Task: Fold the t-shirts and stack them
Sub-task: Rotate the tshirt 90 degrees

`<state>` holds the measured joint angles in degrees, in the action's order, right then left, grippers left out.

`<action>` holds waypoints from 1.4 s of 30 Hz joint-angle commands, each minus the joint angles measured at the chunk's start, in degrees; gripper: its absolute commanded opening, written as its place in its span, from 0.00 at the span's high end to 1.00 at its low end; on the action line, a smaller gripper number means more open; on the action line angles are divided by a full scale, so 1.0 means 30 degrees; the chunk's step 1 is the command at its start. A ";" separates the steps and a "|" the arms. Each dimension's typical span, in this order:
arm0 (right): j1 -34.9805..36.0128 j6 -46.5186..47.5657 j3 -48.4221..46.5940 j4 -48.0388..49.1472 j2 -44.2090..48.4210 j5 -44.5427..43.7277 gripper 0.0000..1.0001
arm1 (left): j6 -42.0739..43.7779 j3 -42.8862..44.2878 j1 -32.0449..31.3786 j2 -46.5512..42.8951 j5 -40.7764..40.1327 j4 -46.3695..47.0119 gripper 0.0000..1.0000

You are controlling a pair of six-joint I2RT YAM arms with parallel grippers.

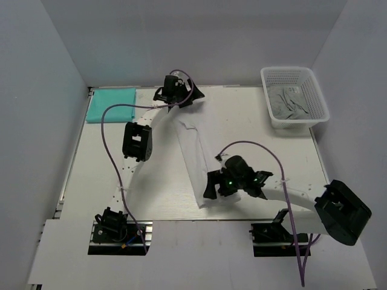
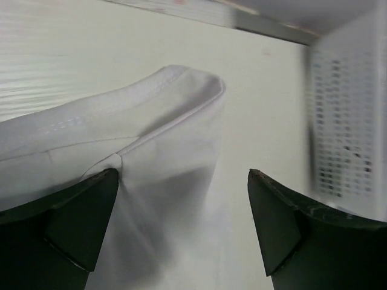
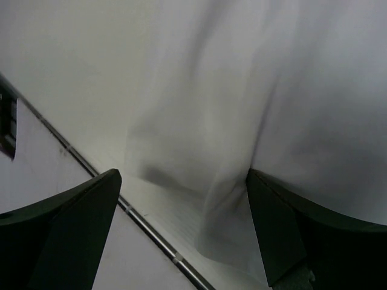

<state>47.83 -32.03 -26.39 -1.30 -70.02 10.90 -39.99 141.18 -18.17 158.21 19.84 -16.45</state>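
The white t-shirt [image 1: 192,157] lies folded into a long narrow strip running from the far middle of the table toward the near edge. My left gripper [image 1: 179,96] hovers open over its far end; in the left wrist view a stitched hem corner of the white t-shirt [image 2: 163,121] lies ahead of the open left gripper [image 2: 181,205]. My right gripper [image 1: 213,186] is open at the strip's near end, where the right gripper [image 3: 184,211] straddles a loose edge of the white t-shirt [image 3: 242,90]. The teal t-shirt [image 1: 110,104] lies folded flat at the far left corner.
A white mesh basket [image 1: 295,96] holding grey cloth stands at the far right; the basket [image 2: 344,139] also shows beside the left gripper. The table's near metal edge [image 3: 91,172] runs just under the right gripper. Grey walls enclose the table.
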 commanded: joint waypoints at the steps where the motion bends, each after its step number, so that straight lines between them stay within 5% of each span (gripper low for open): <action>1: 0.2919 0.0329 -0.0107 -0.3172 -0.3014 0.2372 0.10 | -0.2194 -0.0480 -0.0651 0.2924 0.2002 0.3218 0.00; 5: 0.4503 0.2294 -0.1629 -0.2414 -0.3877 0.2840 0.14 | -0.3370 -0.0304 -0.1003 0.3718 0.2761 0.6793 0.00; 8: 0.4914 0.4781 -0.2538 -0.2344 -0.4344 0.4044 0.10 | -0.2667 0.0224 -0.1792 0.3894 0.0603 0.6977 0.00; 16: 0.5587 0.4584 -0.3184 -0.2730 -0.4347 0.3312 0.10 | -0.2143 0.0632 -0.1794 0.3135 -0.1834 0.6569 0.00; 28: 0.5471 0.3590 -0.4502 -0.4720 -0.0011 -0.2364 0.10 | 0.0639 0.0311 -0.1237 -0.2898 -0.3885 0.5632 0.00; 34: 0.5383 0.0816 -0.4211 -0.5306 0.1217 -0.6175 0.10 | 0.1728 -0.1298 -0.1237 -0.6061 -0.2373 0.3821 0.00; 37: 0.5121 -0.0625 -0.4240 -0.6273 0.2122 -0.8808 0.10 | 0.2571 -0.3371 -0.1237 -0.7613 -0.0818 0.1943 0.00; 40: 0.4857 -0.0953 -0.3393 -0.6452 0.3497 -0.9723 0.10 | 0.4533 -0.8929 -0.2026 -1.1680 -0.1511 0.0619 0.00; 42: 0.4449 -0.0575 -0.2747 -0.6128 0.4000 -0.9667 0.10 | 0.4540 -1.5923 -0.2407 -1.6259 -0.1282 0.3090 0.00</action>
<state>62.50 -31.64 -36.47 -18.74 -60.84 -12.78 -30.72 110.08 -22.90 122.17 13.72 -5.76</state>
